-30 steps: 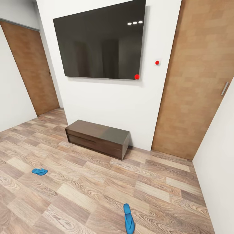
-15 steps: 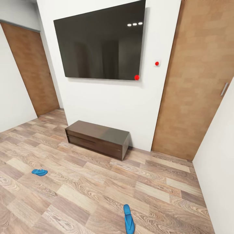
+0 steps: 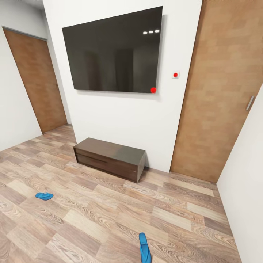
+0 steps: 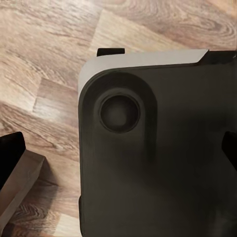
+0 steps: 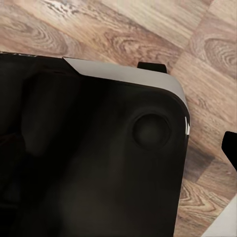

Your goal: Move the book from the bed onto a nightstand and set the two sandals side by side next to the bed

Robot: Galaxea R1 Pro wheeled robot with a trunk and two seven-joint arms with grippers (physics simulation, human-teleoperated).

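Two bright blue sandals lie far apart on the wood-plank floor in the head view: one sandal point(image 3: 44, 196) at the left, the other sandal point(image 3: 144, 248) near the bottom edge, pointing away from me. The bed, the book and the nightstand are out of view. In the left wrist view my left gripper point(image 4: 121, 153) hangs over my own dark base point(image 4: 158, 163), its fingertips point(image 4: 11, 153) spread to the picture's edges with nothing between them. My right gripper point(image 5: 118, 148) also hangs over the base, one fingertip point(image 5: 230, 148) at the edge.
A low dark wooden bench point(image 3: 109, 157) stands against the white wall under a big black TV point(image 3: 113, 51). Brown wood doors flank it, one to the left point(image 3: 36, 80) and one to the right point(image 3: 219, 91). A white wall point(image 3: 244, 182) closes the right side.
The whole head picture has shifted slightly downward, so the camera has moved. The sandals and the bench keep their places on the floor.
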